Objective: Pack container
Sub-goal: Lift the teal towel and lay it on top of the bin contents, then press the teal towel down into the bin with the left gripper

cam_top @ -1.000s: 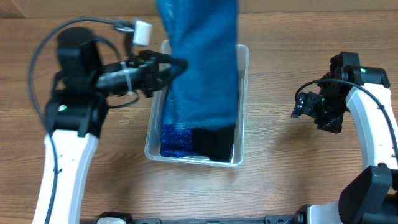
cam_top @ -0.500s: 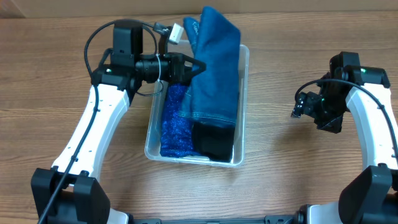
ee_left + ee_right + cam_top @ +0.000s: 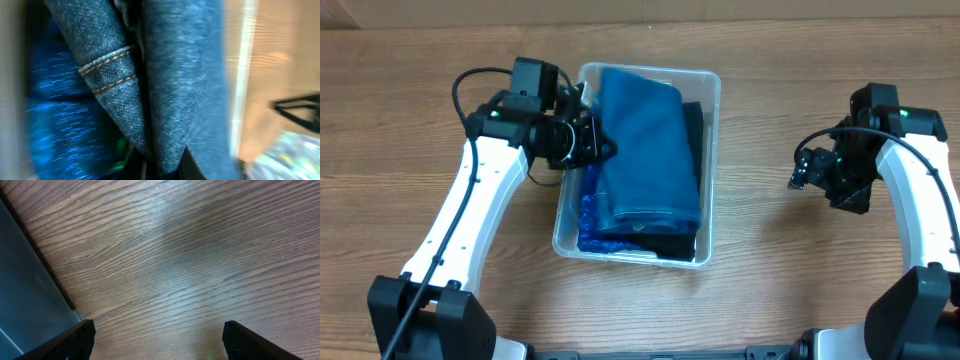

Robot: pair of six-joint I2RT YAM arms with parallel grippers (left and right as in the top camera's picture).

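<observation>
1. Hands first: left hand (image 3: 598, 148) sits at the jeans' (image 3: 645, 140) left edge, over the container's (image 3: 712, 92) left rim. It's closed on the denim.
2. Right hand (image 3: 160, 341) is spread wide over bare tabletop (image 3: 175, 255), well apart from the container.
3. Container sits mid-tabletop between both hands.

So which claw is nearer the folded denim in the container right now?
Left. The left claw sits at the left wall of the container, right against the denim. The right claw hangs over bare table, well off to the container's right.

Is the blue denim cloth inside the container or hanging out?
Inside: the denim cloth is being lowered into the container, still held by the left claw.
</observation>
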